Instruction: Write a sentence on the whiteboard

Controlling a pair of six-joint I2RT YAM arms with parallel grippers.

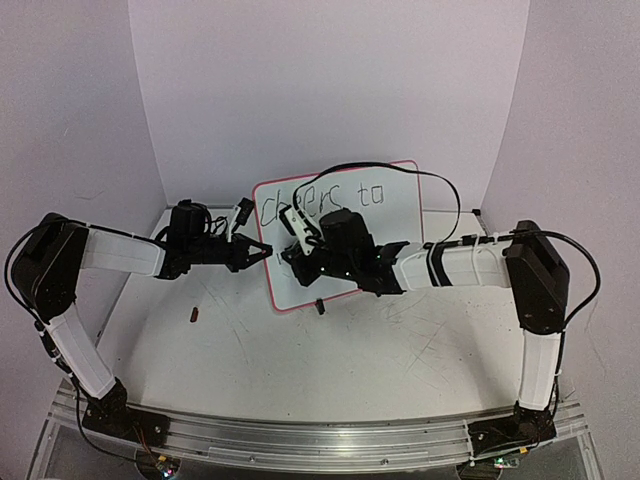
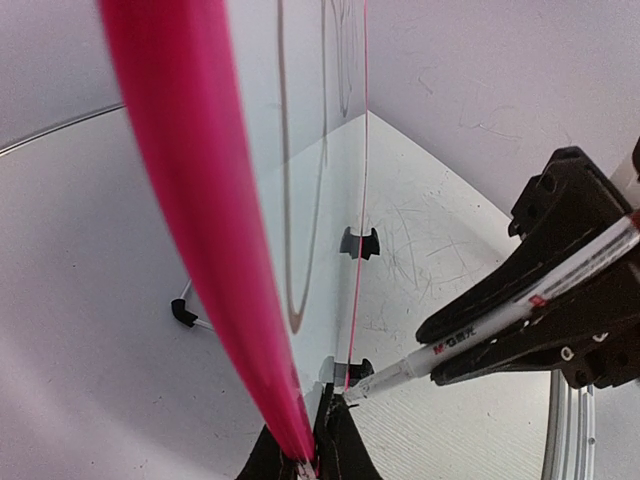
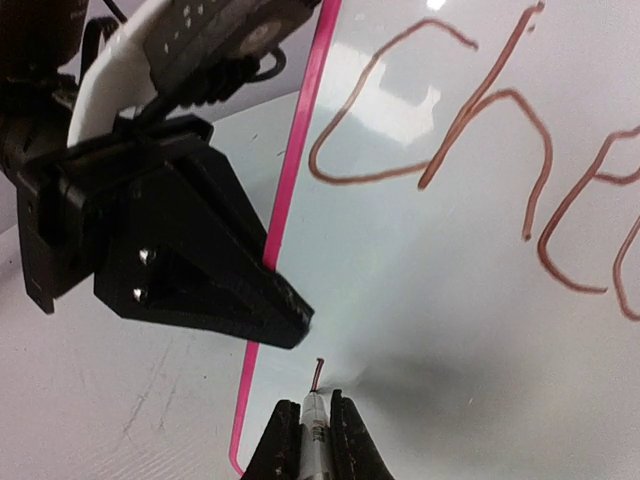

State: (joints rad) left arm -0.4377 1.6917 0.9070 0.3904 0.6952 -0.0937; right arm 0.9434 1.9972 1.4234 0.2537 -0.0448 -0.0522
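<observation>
Right gripper (image 3: 314,425) is clamped on one marker (image 2: 470,335), its tip touching the one whiteboard (image 1: 400,222) just ahead of it. Left gripper (image 1: 262,253), just beside it, seems pinched on the board's rim, holding it steady. Above the tip stand two words of the sentence (image 1: 365,197), "cheers to"; one short stroke begins the second line. Next the tip should travel away from the left gripper, keeping light contact.

The whiteboard (image 1: 400,215) stands on the table (image 1: 330,355), marker (image 2: 470,335) before it.
</observation>
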